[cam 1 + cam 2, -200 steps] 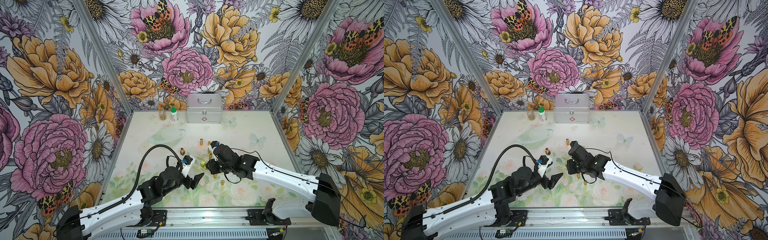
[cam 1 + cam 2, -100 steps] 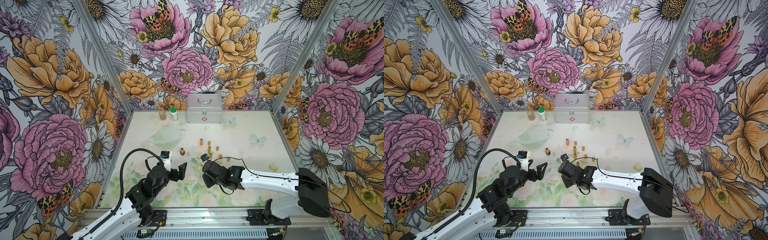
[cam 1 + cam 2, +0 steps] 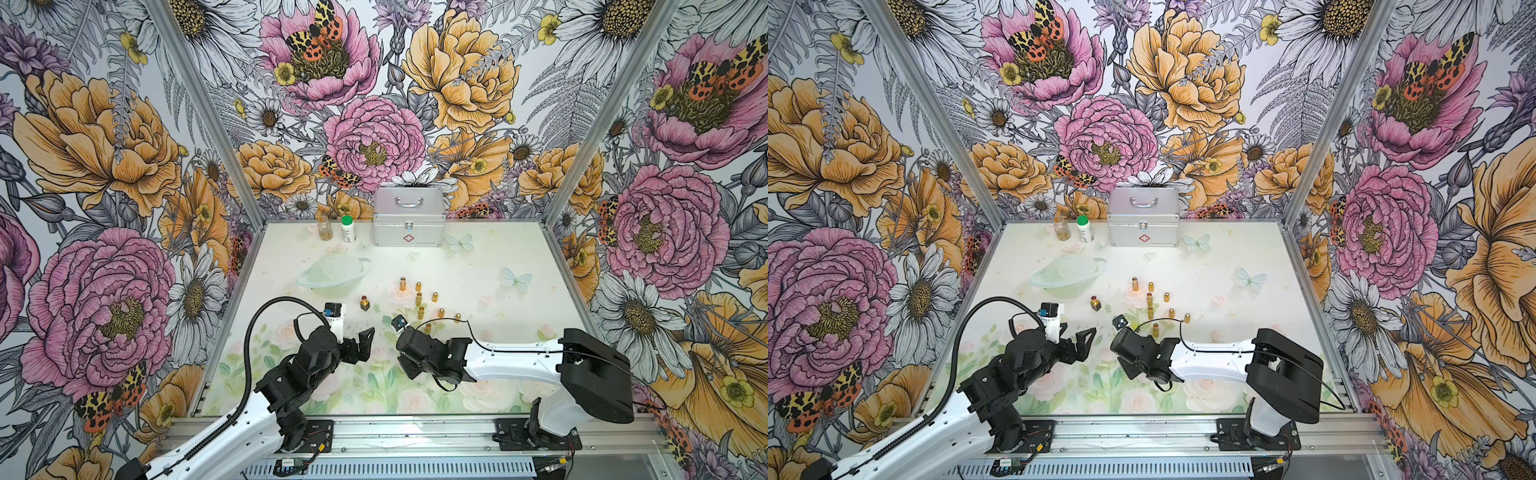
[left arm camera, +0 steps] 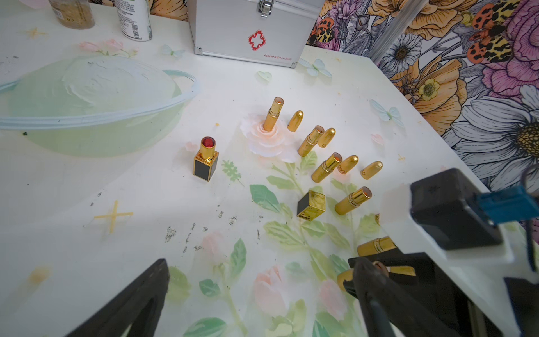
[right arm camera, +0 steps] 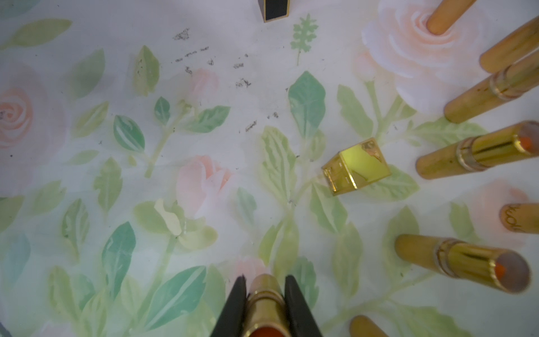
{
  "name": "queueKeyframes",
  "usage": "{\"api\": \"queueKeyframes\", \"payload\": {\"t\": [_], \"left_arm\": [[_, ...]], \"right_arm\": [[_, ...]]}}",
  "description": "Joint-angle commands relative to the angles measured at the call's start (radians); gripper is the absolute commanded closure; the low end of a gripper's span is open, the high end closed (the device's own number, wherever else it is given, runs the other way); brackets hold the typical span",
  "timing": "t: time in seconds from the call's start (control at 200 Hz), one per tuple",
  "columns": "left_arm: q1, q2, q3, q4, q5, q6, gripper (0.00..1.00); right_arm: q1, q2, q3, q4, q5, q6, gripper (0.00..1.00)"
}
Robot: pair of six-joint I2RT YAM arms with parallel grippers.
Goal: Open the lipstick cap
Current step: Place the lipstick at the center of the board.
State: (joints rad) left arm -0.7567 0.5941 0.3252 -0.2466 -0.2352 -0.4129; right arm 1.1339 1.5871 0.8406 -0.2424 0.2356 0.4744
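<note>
Since a second ago my left arm has moved to the left, and my right arm has mostly come down. My left gripper (image 3: 1077, 330) is hanging with its jaws wide apart and holding nothing, over the table (image 3: 498, 257). My right gripper (image 5: 264, 280) is clamping a gold lipstick (image 5: 265, 303), uncapped, with its red end facing the wrist camera. I am holding it over the flower print, just in front of the open tubes (image 4: 326, 167) and their caps (image 4: 295, 121). A square cap (image 5: 355, 166) is lying tipped beside them, and a black lipstick (image 4: 205, 159) is standing apart.
</note>
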Motion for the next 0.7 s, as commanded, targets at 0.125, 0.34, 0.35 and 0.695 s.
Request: {"api": "queueKeyframes", "payload": {"t": [0.125,0.34,0.35,0.695], "left_arm": [[0.006,0.014,0.026,-0.005,0.019,0.005,0.01],[0.007,0.015,0.026,-0.004,0.013,0.006,0.01],[0.007,0.017,0.026,-0.004,0.014,0.006,0.01],[0.007,0.023,0.032,-0.005,0.006,0.016,0.01]], "right_arm": [[0.006,0.03,-0.011,0.082,0.005,-0.044,0.83],[0.007,0.049,-0.012,0.095,-0.002,-0.06,0.82],[0.007,0.05,-0.012,0.095,-0.002,-0.06,0.82],[0.007,0.08,-0.015,0.108,-0.007,-0.072,0.82]]}}
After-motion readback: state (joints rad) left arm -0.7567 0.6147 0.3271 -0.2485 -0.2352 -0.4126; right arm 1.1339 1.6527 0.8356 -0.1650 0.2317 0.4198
